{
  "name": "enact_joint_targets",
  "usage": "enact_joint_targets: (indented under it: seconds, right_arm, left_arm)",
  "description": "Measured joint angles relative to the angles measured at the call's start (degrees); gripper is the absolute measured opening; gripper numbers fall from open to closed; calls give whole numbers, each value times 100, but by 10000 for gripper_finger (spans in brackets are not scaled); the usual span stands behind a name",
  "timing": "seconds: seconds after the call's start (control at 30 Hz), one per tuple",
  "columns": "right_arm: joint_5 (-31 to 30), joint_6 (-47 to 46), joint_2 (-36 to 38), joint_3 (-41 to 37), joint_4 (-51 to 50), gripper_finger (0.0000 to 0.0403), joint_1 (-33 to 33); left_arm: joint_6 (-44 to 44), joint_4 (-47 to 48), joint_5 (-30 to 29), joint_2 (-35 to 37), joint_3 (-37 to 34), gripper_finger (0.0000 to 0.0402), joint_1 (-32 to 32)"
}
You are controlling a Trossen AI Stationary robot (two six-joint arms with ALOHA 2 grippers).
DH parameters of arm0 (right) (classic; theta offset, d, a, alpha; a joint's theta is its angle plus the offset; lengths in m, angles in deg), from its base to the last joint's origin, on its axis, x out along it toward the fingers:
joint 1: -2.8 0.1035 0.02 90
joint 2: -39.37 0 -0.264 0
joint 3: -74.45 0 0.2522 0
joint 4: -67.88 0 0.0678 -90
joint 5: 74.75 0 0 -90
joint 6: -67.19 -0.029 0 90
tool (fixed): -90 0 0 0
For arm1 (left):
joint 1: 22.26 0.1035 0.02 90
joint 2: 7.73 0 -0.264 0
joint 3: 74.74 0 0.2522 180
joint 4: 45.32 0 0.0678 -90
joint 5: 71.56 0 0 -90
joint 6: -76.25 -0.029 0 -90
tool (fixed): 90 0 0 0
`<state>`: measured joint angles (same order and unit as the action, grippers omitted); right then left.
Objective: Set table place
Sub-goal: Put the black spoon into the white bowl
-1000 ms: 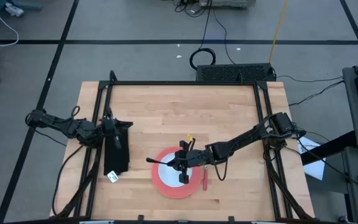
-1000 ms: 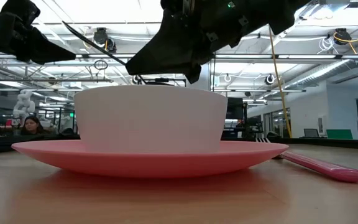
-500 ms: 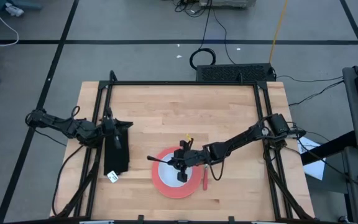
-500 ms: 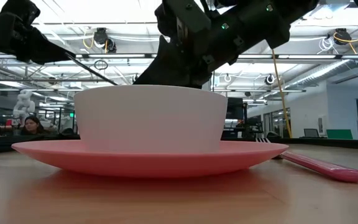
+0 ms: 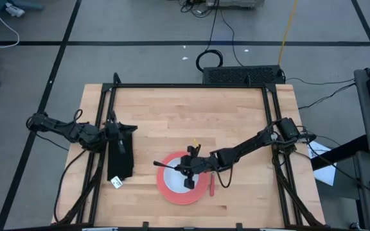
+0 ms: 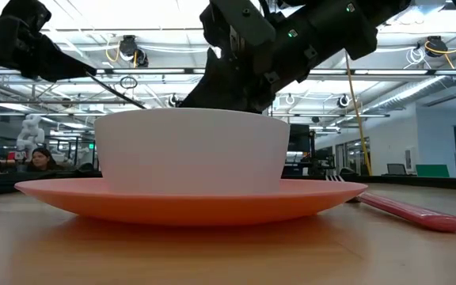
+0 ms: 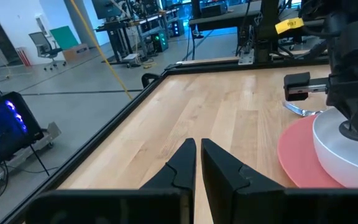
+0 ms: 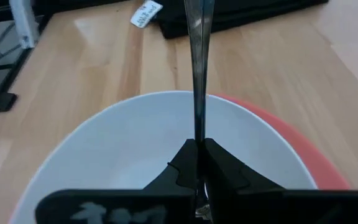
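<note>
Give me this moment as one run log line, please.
right gripper: shut on metal utensil, over white bowl | bowl on pink plate | pink utensil beside plate | left gripper: shut, idle at table left

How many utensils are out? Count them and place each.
2. One metal utensil is held by the right gripper over the white bowl; one pink-handled utensil lies on the table beside the plate.

Far half of the table (image 5: 191, 109) is bare wood, open to approach from above; black frame rails (image 5: 191, 86) run along its far and side edges. Near centre, the pink plate (image 5: 172, 191) with white bowl (image 5: 175, 174) is occupied from above by the right arm (image 5: 243, 149). Pink utensil (image 5: 211, 185) lies just beside the plate; left arm (image 5: 76, 131) and black pouch (image 5: 122, 154) block the left side.
</note>
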<state>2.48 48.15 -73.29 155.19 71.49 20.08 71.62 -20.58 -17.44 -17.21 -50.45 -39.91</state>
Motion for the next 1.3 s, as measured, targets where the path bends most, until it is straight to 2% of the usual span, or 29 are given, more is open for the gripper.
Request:
enact_joint_targets:
  seconds: [0.57, 1.1, 1.3]
  right_arm:
    - [-151, -189, -2, -301, 193, 4, 9]
    - [-57, 748, -2, -302, 82, 4, 120]
    - [-48, 786, -2, -303, 83, 4, 125]
  left_arm:
    - [-9, 0, 0, 0, -1, 31, -2]
    - [20, 16, -2, -1, -2, 31, -1]
    - [20, 20, -2, 0, -2, 31, 0]
